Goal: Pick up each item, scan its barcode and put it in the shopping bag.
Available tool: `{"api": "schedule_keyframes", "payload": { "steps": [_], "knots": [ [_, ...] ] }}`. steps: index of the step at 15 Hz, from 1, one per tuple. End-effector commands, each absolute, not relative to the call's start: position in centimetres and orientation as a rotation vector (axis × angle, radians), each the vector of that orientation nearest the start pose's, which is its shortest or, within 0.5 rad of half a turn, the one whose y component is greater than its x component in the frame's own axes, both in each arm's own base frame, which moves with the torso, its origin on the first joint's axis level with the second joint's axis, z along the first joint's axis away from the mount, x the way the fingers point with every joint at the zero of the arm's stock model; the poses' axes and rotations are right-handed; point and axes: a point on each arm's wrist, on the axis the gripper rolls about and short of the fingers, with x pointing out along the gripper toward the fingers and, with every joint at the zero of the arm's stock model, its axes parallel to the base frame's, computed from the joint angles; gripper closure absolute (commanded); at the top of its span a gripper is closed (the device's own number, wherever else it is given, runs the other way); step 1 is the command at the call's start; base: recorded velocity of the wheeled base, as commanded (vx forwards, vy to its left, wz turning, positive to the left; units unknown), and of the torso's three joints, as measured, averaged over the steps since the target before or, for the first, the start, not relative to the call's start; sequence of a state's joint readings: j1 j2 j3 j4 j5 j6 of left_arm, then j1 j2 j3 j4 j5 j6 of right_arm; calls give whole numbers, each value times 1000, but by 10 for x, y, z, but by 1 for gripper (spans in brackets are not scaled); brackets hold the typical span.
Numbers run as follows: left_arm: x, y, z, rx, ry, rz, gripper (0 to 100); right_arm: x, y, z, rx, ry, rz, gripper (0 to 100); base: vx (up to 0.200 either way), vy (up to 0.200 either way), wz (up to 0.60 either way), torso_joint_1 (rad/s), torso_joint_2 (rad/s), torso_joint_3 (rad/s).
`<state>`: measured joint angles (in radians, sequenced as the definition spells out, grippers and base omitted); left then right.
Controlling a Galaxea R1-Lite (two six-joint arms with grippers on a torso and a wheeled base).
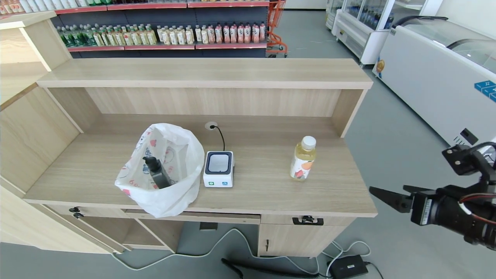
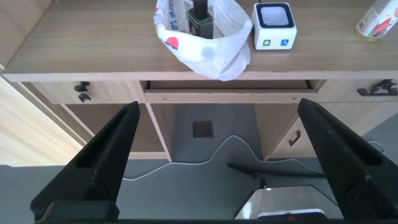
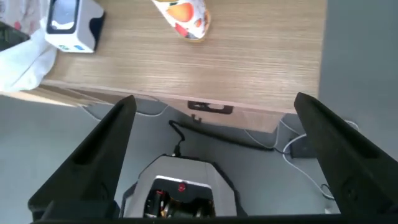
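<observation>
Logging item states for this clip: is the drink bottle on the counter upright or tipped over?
Upright. The bottle stands on its base on the counter, white cap on top, apart from the scanner.

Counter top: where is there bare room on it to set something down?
The widest bare patch of the counter lies between the scanner and the bottle. More bare wood runs left of the shopping bag and from the bottle to the right edge. It is crowded where bag and scanner stand close together.

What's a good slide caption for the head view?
Checkout counter: dark bottle in shopping bag, scanner beside it, drink bottle standing, right gripper open nearby.
</observation>
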<state>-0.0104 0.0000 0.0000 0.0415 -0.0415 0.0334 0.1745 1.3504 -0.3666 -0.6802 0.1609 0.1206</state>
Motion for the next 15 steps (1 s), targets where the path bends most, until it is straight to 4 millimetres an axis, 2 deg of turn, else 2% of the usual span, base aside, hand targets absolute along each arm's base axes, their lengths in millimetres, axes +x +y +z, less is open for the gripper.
{"api": "schedule_keyframes", "payload": {
  "steps": [1, 4, 7, 10, 13, 15],
  "knots": [
    [-23, -1, 71, 33, 41, -51, 0, 214, 57, 147, 97, 359, 382, 0, 0, 0, 0, 0, 0, 0],
    [-23, -1, 71, 33, 41, -51, 0, 240, 67, 126, 35, 353, 390, 0, 0, 0, 0, 0, 0, 0],
    [-23, -1, 71, 33, 41, -51, 0, 265, 75, 96, -31, 331, 255, 0, 0, 0, 0, 0, 0, 0],
    [-23, -1, 71, 33, 41, -51, 0, 279, 87, 77, -33, 288, 233, 0, 0, 0, 0, 0, 0, 0],
    [-23, -1, 71, 33, 41, -51, 0, 282, 103, 72, -7, 271, 269, 0, 0, 0, 0, 0, 0, 0],
    [-23, -1, 71, 33, 41, -51, 0, 295, 110, 72, 2, 247, 275, 0, 0, 0, 0, 0, 0, 0]
  ]
}}
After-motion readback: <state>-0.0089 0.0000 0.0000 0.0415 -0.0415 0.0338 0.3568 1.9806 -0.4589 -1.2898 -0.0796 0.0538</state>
